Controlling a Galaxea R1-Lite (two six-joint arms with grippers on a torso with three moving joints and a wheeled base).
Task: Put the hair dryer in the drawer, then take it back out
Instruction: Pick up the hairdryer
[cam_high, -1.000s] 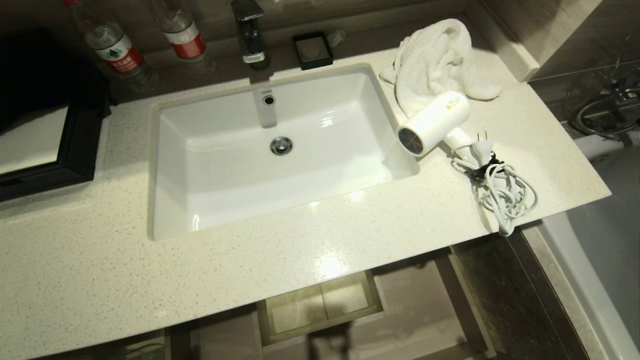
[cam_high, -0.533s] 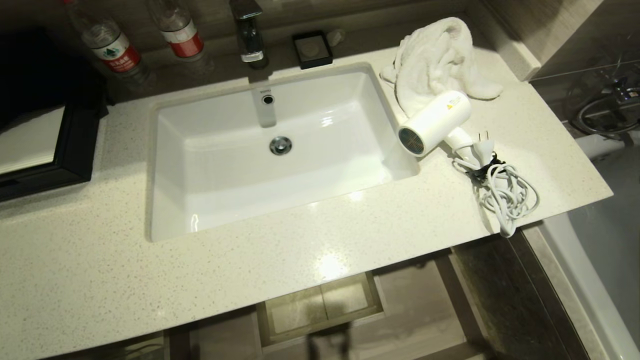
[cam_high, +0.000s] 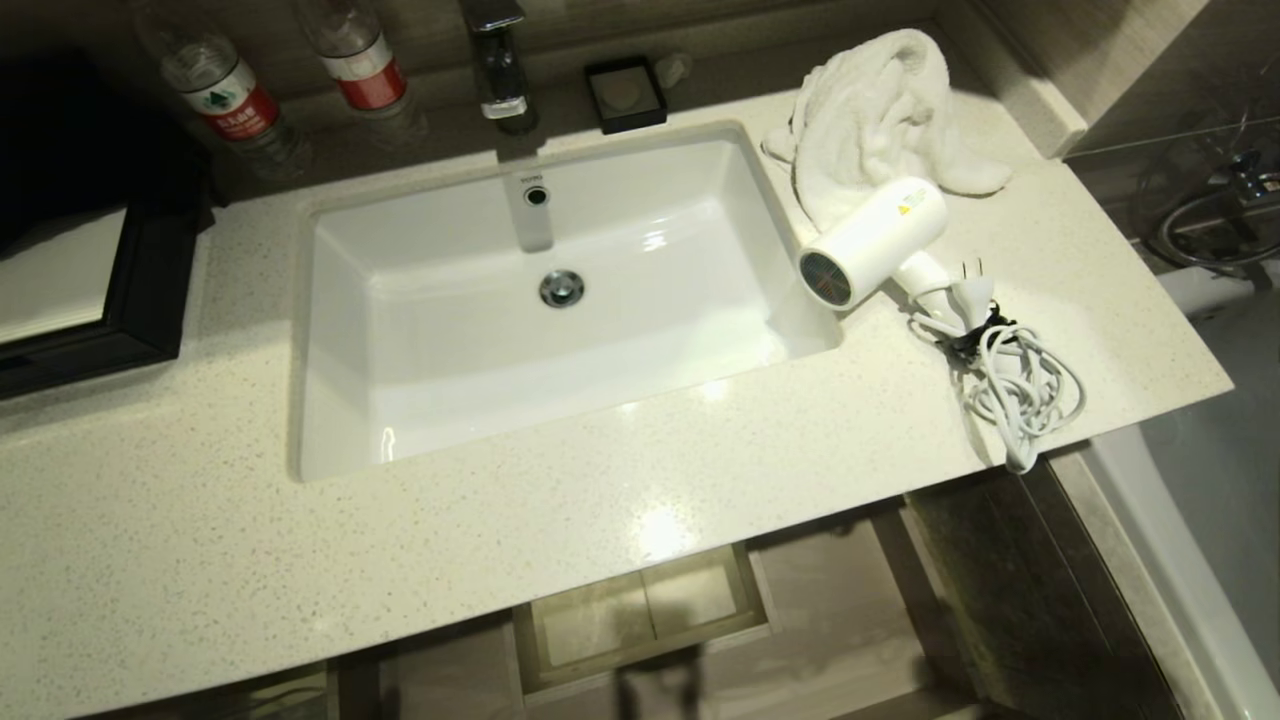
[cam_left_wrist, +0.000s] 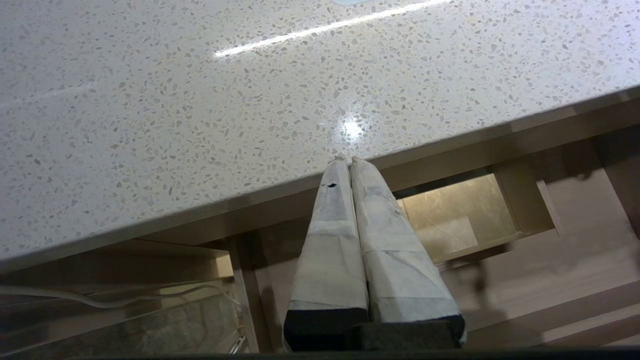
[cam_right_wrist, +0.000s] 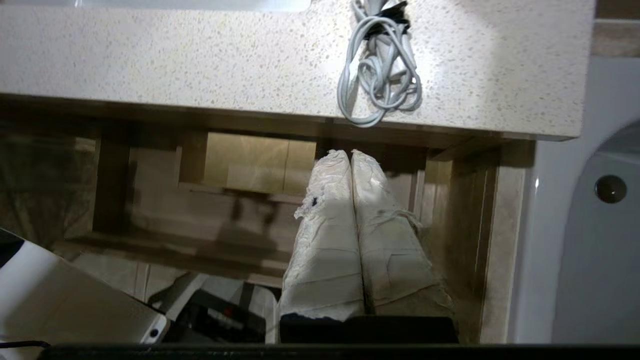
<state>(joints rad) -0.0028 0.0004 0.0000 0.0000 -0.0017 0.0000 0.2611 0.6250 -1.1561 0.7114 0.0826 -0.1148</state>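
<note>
The white hair dryer (cam_high: 875, 240) lies on the speckled counter (cam_high: 600, 500), right of the sink, its nozzle toward the basin. Its coiled white cord (cam_high: 1020, 385) reaches the counter's front edge and also shows in the right wrist view (cam_right_wrist: 380, 75). Below the counter the light-wood drawer (cam_high: 850, 600) stands pulled out, showing its boxed cutout (cam_high: 640, 605). Neither gripper is in the head view. My left gripper (cam_left_wrist: 348, 160) is shut and empty, just below the counter edge over the drawer (cam_left_wrist: 550, 260). My right gripper (cam_right_wrist: 350, 153) is shut and empty, above the drawer (cam_right_wrist: 165, 200) and below the cord.
A white sink (cam_high: 330, 330) fills the counter's middle, with a faucet (cam_high: 495, 60) behind it. A crumpled white towel (cam_high: 880, 110) lies behind the dryer. Two water bottles (cam_high: 225, 95) and a black soap dish (cam_high: 625, 95) stand at the back, a black tray (cam_high: 150, 290) left, a bathtub (cam_high: 1200, 520) right.
The whole head picture has shifted slightly, so the camera has moved. The hair dryer, cord and towel lie where they were. No gripper has come into that view.
</note>
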